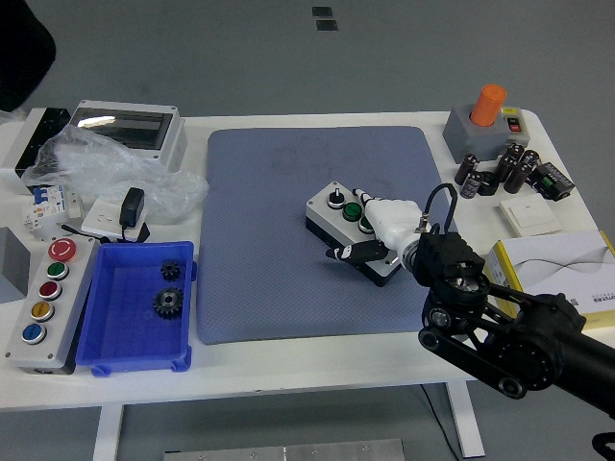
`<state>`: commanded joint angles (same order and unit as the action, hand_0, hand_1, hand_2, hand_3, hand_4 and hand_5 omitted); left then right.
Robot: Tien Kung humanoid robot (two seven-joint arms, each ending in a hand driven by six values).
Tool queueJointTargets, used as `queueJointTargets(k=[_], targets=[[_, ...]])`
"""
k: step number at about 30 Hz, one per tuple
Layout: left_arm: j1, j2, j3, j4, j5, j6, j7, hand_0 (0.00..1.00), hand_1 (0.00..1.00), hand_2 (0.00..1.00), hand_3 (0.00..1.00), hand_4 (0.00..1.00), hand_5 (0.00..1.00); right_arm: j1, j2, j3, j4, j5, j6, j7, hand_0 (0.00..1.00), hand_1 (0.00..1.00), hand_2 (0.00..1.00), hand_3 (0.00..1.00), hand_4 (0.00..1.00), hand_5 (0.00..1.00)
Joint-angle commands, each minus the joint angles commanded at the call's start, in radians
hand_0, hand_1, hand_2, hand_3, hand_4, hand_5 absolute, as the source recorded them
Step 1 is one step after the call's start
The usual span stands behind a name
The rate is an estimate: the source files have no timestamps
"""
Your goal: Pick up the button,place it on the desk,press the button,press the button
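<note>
The button box [348, 223], grey with a black knob and a green button on top, lies on the blue-grey mat [288, 240] right of the mat's middle. The right hand [377, 235] rests on the box's near right end, its white fingers [389, 213] curled over the top and the black thumb against the near side, gripping it. A blue tray [101, 327] holding two gears sits off the mat's near left.

Two push-button boxes: a small one [348, 223] on the blue mat [269, 240] and a long one [46, 303] with five coloured buttons at the left. Two black gears [169, 288] lie in the one blue tray [115, 327]. One robot hand [380, 235] shows. One orange-topped grey box [485, 120] stands far right.
</note>
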<state>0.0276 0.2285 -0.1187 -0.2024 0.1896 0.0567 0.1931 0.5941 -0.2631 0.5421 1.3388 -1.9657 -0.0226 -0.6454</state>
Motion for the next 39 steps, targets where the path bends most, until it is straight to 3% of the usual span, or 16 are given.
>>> queueJointTargets(k=[5, 6, 10, 11, 17, 18, 29, 30, 35, 36, 39], targets=[[-0.002, 0.0, 0.0, 0.0, 0.0, 0.001, -0.002, 0.672, 0.687, 0.62, 0.637, 0.607, 0.345, 0.003, 0.001, -0.008, -0.003, -0.01, -0.017, 0.0, 0.295, 0.607, 0.637, 0.904, 0.996, 0.437], [-0.002, 0.0, 0.0, 0.0, 0.0, 0.001, -0.002, 0.671, 0.687, 0.62, 0.636, 0.603, 0.342, 0.004, 0.0, -0.008, -0.003, -0.013, -0.021, 0.0, 0.283, 0.589, 0.617, 0.84, 0.976, 0.416], [-0.004, 0.0, 0.0, 0.0, -0.001, 0.002, -0.004, 0.671, 0.687, 0.62, 0.636, 0.603, 0.342, 0.01, -0.006, -0.013, -0.008, -0.02, -0.023, 0.0, 0.283, 0.589, 0.617, 0.84, 0.976, 0.416], [-0.004, 0.001, -0.001, 0.0, 0.0, 0.002, -0.005, 0.671, 0.687, 0.62, 0.636, 0.602, 0.341, 0.012, -0.007, -0.015, -0.009, -0.022, -0.024, 0.0, 0.253, 0.549, 0.532, 0.717, 0.909, 0.369], [-0.005, 0.001, -0.004, 0.0, 0.002, 0.005, -0.009, 0.671, 0.687, 0.62, 0.636, 0.602, 0.341, 0.015, -0.006, -0.025, -0.016, -0.032, -0.036, 0.0, 0.253, 0.549, 0.532, 0.717, 0.909, 0.369], [-0.006, 0.001, -0.005, 0.0, 0.003, 0.006, -0.009, 0.671, 0.687, 0.62, 0.636, 0.6, 0.343, 0.015, -0.005, -0.029, -0.017, -0.035, -0.038, 0.0, 0.218, 0.486, 0.451, 0.537, 0.733, 0.263], [-0.006, 0.001, -0.011, 0.001, 0.009, 0.012, -0.016, 0.671, 0.687, 0.62, 0.636, 0.599, 0.344, 0.017, -0.001, -0.052, -0.019, -0.06, -0.077, 0.0, 0.209, 0.481, 0.44, 0.501, 0.716, 0.222], [-0.007, 0.001, -0.011, 0.001, 0.009, 0.013, -0.016, 0.671, 0.687, 0.62, 0.636, 0.598, 0.346, 0.017, -0.001, -0.053, -0.019, -0.063, -0.084, 0.0, 0.201, 0.489, 0.425, 0.431, 0.712, 0.166], [-0.007, 0.0, -0.013, 0.001, 0.011, 0.015, -0.018, 0.671, 0.687, 0.62, 0.636, 0.598, 0.346, 0.02, -0.007, -0.062, -0.011, -0.073, -0.12, 0.0, 0.201, 0.489, 0.425, 0.431, 0.712, 0.166], [-0.007, 0.0, -0.013, 0.001, 0.01, 0.016, -0.019, 0.671, 0.687, 0.621, 0.638, 0.602, 0.352, 0.023, -0.011, -0.068, -0.007, -0.076, -0.131, 0.0, 0.194, 0.481, 0.427, 0.401, 0.666, 0.04], [-0.007, -0.001, -0.012, 0.001, 0.009, 0.017, -0.019, 0.671, 0.687, 0.621, 0.638, 0.602, 0.352, 0.034, -0.025, -0.089, 0.007, -0.077, -0.161, 0.0, 0.194, 0.481, 0.427, 0.401, 0.666, 0.04]])
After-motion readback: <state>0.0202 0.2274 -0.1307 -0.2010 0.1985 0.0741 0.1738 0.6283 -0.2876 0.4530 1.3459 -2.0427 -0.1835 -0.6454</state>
